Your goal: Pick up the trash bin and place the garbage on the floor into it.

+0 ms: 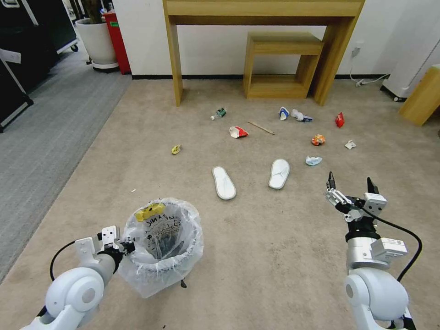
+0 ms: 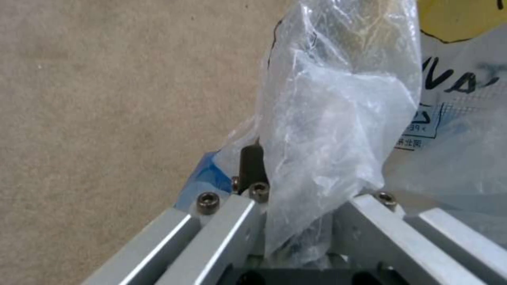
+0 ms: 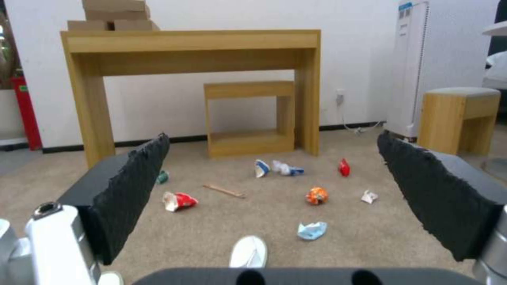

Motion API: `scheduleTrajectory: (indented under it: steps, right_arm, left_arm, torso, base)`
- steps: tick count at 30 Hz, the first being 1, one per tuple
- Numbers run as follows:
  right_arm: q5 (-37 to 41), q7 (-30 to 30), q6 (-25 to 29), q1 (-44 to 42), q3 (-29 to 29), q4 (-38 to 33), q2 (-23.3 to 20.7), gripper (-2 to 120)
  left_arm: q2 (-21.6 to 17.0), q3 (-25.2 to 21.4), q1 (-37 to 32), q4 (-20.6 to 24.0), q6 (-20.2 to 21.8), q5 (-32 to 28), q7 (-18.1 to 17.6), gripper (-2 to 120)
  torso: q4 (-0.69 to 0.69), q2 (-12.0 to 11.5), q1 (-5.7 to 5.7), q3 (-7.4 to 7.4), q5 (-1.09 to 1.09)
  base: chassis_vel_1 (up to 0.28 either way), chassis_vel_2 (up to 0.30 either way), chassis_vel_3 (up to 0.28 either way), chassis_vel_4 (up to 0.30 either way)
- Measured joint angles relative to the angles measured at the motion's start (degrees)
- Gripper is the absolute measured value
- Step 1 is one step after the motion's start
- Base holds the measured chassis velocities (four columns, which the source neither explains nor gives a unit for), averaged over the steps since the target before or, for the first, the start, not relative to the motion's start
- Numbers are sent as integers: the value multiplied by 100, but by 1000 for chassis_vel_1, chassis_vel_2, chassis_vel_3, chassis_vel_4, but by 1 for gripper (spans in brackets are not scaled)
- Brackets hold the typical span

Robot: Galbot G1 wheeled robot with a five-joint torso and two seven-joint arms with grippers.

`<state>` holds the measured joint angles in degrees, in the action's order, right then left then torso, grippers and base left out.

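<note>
Head view: the left pincer [image 1: 123, 242] is clamped on the rim of the trash bin [image 1: 161, 245] at the bin's nine o'clock; the left wrist view shows bag plastic pinched between its fingers [image 2: 253, 166], a hold judged meant for carrying. A yellow print on the bag shows at the rim. Garbage lies on the floor [image 1: 275, 238] toward twelve o'clock: bottle [image 1: 219, 113], red wrapper [image 1: 238, 132], stick [image 1: 261, 128]. The right pincer [image 1: 350, 184], at four o'clock, hangs released and empty, judged ready to collect.
</note>
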<state>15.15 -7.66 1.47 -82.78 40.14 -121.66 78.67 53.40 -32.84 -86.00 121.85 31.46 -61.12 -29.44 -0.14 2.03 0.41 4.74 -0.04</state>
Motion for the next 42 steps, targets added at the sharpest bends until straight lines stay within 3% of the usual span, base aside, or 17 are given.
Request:
scheduleTrajectory:
  steps: [8, 17, 42]
  right_arm:
    - [128, -127, -58, -21, -14, -48, -70, 100]
    - [222, -214, -80, 3, -23, -101, -67, 100]
    - [191, -78, -199, -86, 69, -247, -10, 100]
  left_arm:
    - [-172, -377, -306, 443, 76, -99, -1, 1]
    - [-228, -470, -609, 772, 87, -19, 87, 1]
    - [-306, -419, -534, 486, 22, 120, 244, 1]
  torso:
    - [0, 1, 0, 0, 1]
    - [0, 1, -1, 0, 1]
    - [0, 1, -1, 0, 1]
  base:
    - [0, 0, 0, 0]
    - [0, 0, 0, 0]
    - [0, 0, 0, 0]
